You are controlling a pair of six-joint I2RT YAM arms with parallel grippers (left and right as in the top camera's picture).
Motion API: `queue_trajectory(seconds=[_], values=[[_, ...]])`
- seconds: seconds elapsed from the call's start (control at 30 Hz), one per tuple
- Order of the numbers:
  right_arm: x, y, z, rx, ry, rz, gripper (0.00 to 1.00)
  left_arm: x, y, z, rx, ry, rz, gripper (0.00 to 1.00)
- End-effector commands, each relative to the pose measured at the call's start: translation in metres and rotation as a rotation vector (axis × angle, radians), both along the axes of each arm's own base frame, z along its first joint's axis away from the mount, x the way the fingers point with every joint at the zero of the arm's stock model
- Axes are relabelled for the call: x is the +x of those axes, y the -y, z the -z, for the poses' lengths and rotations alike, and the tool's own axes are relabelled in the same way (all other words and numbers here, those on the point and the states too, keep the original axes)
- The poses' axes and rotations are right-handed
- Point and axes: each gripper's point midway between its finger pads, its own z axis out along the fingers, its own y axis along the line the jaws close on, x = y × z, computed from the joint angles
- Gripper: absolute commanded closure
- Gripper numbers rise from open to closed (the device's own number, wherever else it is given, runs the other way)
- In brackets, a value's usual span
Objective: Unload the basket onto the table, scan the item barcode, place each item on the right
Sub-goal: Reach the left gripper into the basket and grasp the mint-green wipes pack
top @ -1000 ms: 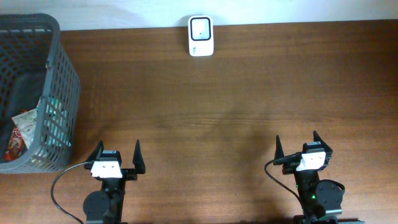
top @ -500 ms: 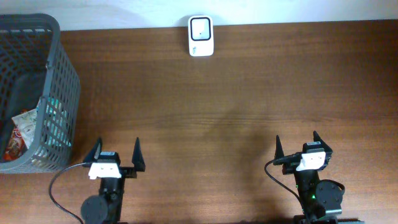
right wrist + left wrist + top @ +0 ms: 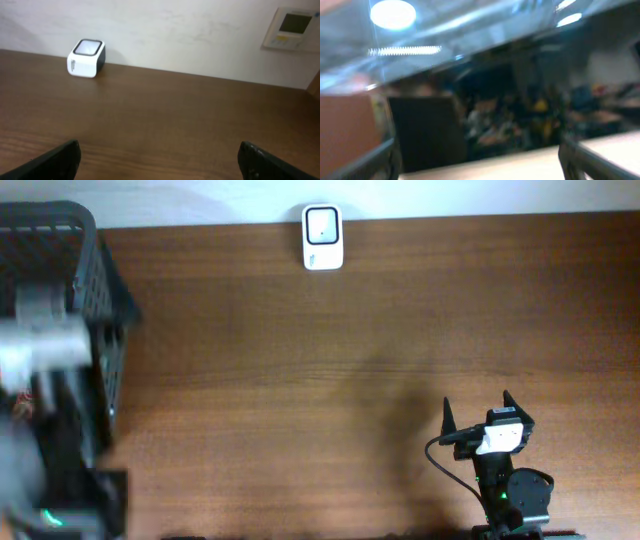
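Wood tbl (image 3: 300,370) w/ scanner (image 3: 323,237), basket (image 3: 108,305).

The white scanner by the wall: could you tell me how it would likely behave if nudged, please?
The scanner looks squat and boxy, sitting flat on the wooden table, so it would probably slide rather than tip or roll. Its smooth plastic shell seems rigid, perhaps slippery to grip. The glossy top window may be its fragile part.

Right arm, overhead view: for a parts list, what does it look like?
The right gripper has two black pointed fingers on a white block; a thin black cable loops beside it, and a green light glows on the round black joint.
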Motion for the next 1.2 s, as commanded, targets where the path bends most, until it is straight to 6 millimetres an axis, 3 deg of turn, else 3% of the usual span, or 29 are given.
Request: queue_trajectory(seconds=[0.0,0.07,0.13,0.2,0.27,0.4,0.47,0.5,0.63,0.7,0.83,0.93,1.17], values=[[0.0,-0.001,0.003,-0.006,-0.005,-0.002,0.01,0.076,-0.065,-0.041,-0.037,-0.192,-0.243,0.01],[0.0,-0.001,0.003,-0.006,-0.005,-0.002,0.01,0.113,-0.14,-0.023,-0.246,-0.339,-0.367,0.01],[0.0,-0.001,0.003,-0.006,-0.005,-0.002,0.01,0.13,-0.197,0.029,-0.434,-0.482,-0.418,0.01],[0.0,-0.001,0.003,-0.006,-0.005,-0.002,0.01,0.14,-0.21,0.079,-0.498,-0.64,-0.387,0.01],[0.0,-0.001,0.003,-0.006,-0.005,-0.002,0.02,0.135,-0.239,0.144,-0.572,-0.825,-0.475,0.01],[0.0,-0.001,0.003,-0.006,-0.005,-0.002,0.01,0.116,-0.272,0.208,-0.669,-1.007,-0.561,0.01],[0.0,-0.001,0.003,-0.006,-0.005,-0.002,0.01,0.109,-0.279,0.23,-0.702,-1.073,-0.582,0.01],[0.0,-0.001,0.003,-0.006,-0.005,-0.002,0.01,0.106,-0.284,0.253,-0.732,-1.14,-0.596,0.01],[0.0,-0.001,0.003,-0.006,-0.005,-0.002,0.01,0.1,-0.281,0.312,-0.794,-1.333,-0.603,0.01],[0.0,-0.001,0.003,-0.006,-0.005,-0.002,0.01,0.098,-0.279,0.338,-0.817,-1.414,-0.603,0.07],[0.0,-0.001,0.003,-0.006,-0.005,-0.002,0.01,0.101,-0.266,0.371,-0.762,-1.551,-0.551,0.08],[0.0,-0.001,0.003,-0.006,-0.005,-0.002,0.02,0.107,-0.255,0.396,-0.77,-1.625,-0.523,0.16],[0.0,-0.001,0.003,-0.006,-0.005,-0.002,0.01,0.089,-0.242,0.441,-0.814,-1.812,-0.515,0.16]])
